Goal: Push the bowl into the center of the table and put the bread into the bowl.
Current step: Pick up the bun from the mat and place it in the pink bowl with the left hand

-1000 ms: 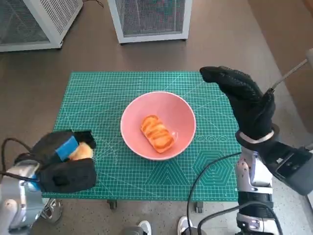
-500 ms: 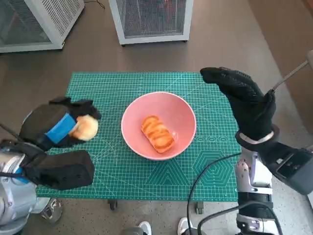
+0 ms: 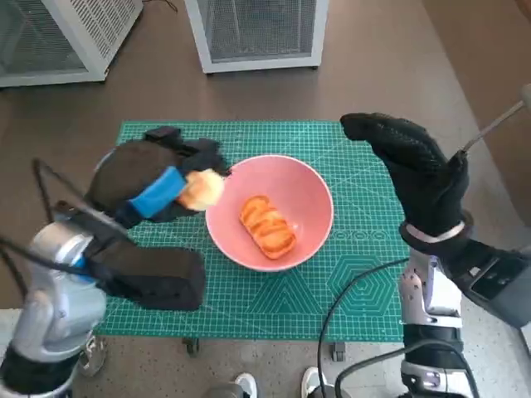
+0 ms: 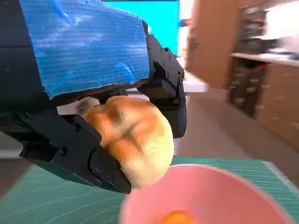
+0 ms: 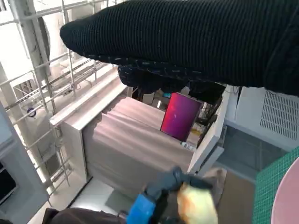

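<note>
A pink bowl [image 3: 307, 195] sits near the middle of the green cutting mat [image 3: 166, 149], with one orange-brown bread [image 3: 267, 225] lying inside it. My left hand [image 3: 158, 186] holds a second, pale bread roll [image 3: 202, 189] in the air just over the bowl's left rim. In the left wrist view the roll [image 4: 131, 137] sits between the black fingers [image 4: 166, 95], above the bowl's rim [image 4: 210, 191]. My right hand [image 3: 415, 170] is raised upright to the right of the bowl, fingers together, holding nothing. The right wrist view shows the left hand [image 5: 159, 198] with the roll [image 5: 196, 203].
Two white mesh-sided cabinets [image 3: 253, 29] [image 3: 58, 33] stand on the brown floor beyond the table. Black cables [image 3: 348, 298] hang over the table's front right edge. Shoes [image 3: 241, 385] show below the front edge.
My left hand has lifted from the table's front left and carried the roll up and rightward to the bowl's left rim. The right hand and the bowl have stayed put.
</note>
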Tool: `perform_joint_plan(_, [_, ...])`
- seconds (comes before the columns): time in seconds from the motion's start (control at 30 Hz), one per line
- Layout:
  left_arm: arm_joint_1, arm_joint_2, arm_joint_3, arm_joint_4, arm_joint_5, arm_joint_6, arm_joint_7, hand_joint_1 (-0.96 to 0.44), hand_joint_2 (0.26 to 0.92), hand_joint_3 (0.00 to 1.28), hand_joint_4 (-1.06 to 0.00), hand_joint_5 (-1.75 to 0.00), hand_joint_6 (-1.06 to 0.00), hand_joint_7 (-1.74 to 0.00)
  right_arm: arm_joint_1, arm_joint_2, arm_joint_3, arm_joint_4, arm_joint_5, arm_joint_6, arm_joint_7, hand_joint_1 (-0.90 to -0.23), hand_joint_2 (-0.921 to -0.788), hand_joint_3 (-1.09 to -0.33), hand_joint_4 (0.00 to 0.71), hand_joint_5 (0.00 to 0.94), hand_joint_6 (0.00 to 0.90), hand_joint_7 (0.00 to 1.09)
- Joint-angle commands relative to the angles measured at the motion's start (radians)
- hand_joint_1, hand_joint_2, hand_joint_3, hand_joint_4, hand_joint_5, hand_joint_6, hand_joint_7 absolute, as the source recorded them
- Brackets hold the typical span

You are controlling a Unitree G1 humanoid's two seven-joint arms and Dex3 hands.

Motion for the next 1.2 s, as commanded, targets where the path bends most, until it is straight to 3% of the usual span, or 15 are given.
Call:
perform_joint_plan(0.03, [-0.077, -0.048, -0.059, 0.07, -0.006, -0.051, 0.0, 0.0, 0.904, 0.02, -0.8, -1.12, -0.7, -1.02, 0.01, -0.003, -0.006, 0.01, 0.004, 0.005, 0.008, -0.63, -0.921, -0.649, 0.218, 0.001, 0.278, 0.03])
perform_joint_plan(0.37, [-0.133, -0.128, -0.117, 0.237, -0.024, -0.16, 0.038, 0.0, 0.918, 0.02, -0.77, -1.14, -0.67, -1.06, 0.032, -0.006, -0.008, -0.016, 0.004, 0.004, 0.005, -0.629, -0.921, -0.651, 0.224, 0.003, 0.279, 0.03])
perform_joint_plan(0.63, [-0.132, -0.158, -0.128, 0.31, -0.035, -0.174, 0.028, 0.0, 0.92, 0.05, -0.73, -1.18, -0.63, -1.1, 0.053, -0.013, -0.012, -0.05, 0.003, 0.01, -0.001, -0.626, -0.921, -0.655, 0.224, 0.002, 0.278, 0.03])
perform_joint_plan(0.77, [-0.125, -0.172, -0.128, 0.323, -0.043, -0.149, 0.013, 0.0, 0.921, 0.12, -0.66, -1.26, -0.53, -1.2, 0.056, -0.019, -0.018, -0.055, 0.005, 0.017, -0.003, -0.625, -0.921, -0.658, 0.223, 0.002, 0.277, 0.03])
perform_joint_plan(0.8, [-0.123, -0.175, -0.128, 0.323, -0.045, -0.141, 0.008, 0.02, 0.897, 0.12, -0.59, -1.0, -0.49, -0.99, 0.056, -0.02, -0.019, -0.057, 0.005, 0.019, -0.004, -0.626, -0.921, -0.658, 0.223, 0.001, 0.277, 0.03])
perform_joint_plan(0.83, [-0.119, -0.177, -0.128, 0.32, -0.047, -0.128, 0.0, 0.03, 0.892, 0.11, -0.59, -0.87, -0.5, -0.88, 0.057, -0.021, -0.02, -0.058, 0.005, 0.021, -0.005, -0.627, -0.921, -0.658, 0.223, 0.001, 0.277, 0.03])
perform_joint_plan(0.9, [-0.113, -0.18, -0.128, 0.311, -0.046, -0.105, -0.015, 0.02, 0.883, 0.06, -0.52, -0.39, -0.48, -0.47, 0.057, -0.023, -0.023, -0.06, 0.003, 0.024, -0.008, -0.627, -0.921, -0.657, 0.222, 0.001, 0.276, 0.03])
perform_joint_plan(1.03, [-0.103, -0.183, -0.126, 0.286, -0.044, -0.065, -0.041, -0.05, 0.885, 0.02, -0.4, -0.08, -0.45, -0.17, 0.056, -0.024, -0.026, -0.063, -0.001, 0.029, -0.015, -0.627, -0.921, -0.654, 0.22, 0.0, 0.275, 0.03])
perform_joint_plan(1.2, [-0.095, -0.179, -0.121, 0.263, -0.047, -0.045, -0.054, -0.15, 0.887, 0.01, -0.32, -0.01, -0.42, -0.08, 0.054, -0.025, -0.026, -0.065, -0.005, 0.035, -0.021, -0.628, -0.921, -0.651, 0.22, 0.0, 0.274, 0.03])
